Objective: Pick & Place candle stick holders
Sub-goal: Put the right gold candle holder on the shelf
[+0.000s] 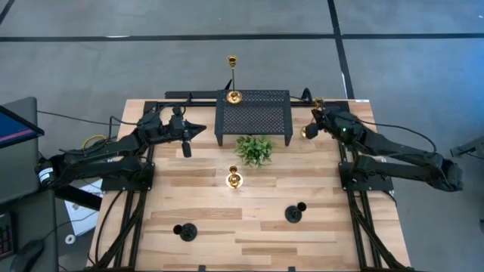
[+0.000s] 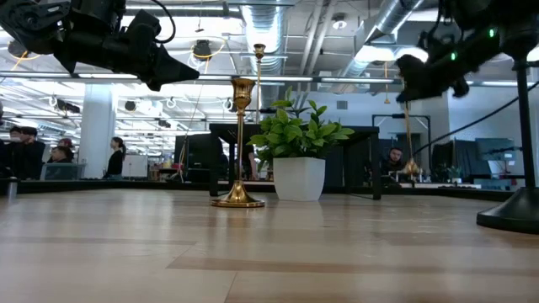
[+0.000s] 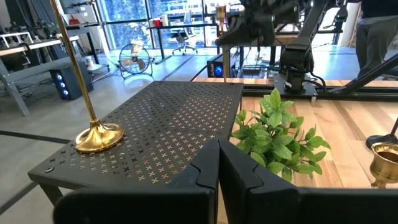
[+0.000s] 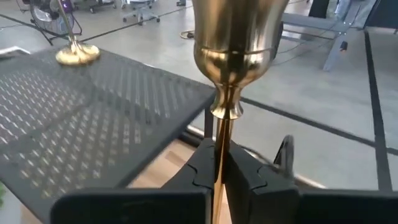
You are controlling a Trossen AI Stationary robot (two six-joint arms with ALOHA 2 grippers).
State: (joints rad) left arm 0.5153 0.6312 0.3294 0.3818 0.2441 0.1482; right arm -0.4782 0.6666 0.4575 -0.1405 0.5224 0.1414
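One tall thin gold candle stick holder [image 1: 233,96] stands by its round base on the far left corner of the black mesh stand [image 1: 253,113]; it also shows in the left wrist view [image 3: 93,134]. My right gripper [image 1: 321,121] is shut on the other tall gold holder [image 4: 236,43] just off the stand's right end. My left gripper [image 1: 195,130] is shut and empty, just left of the stand. A shorter gold holder [image 1: 234,180] stands mid-table. Two short black holders [image 1: 185,230] [image 1: 295,214] stand near the front. My right gripper pinches the tall holder's thin stem [image 4: 221,155] between its two fingers, just below the cup. The fingers come roughly level from the table's right and lie across the stem. The holder stands about upright, its base [image 2: 410,171] hanging below the fingers, seemingly clear of the table.
A small green plant in a white pot [image 1: 255,149] stands just in front of the stand, between it and the mid-table gold holder. Bare wood lies between that gold holder and the two black holders. People sit in the room beyond the table [image 2: 114,156].
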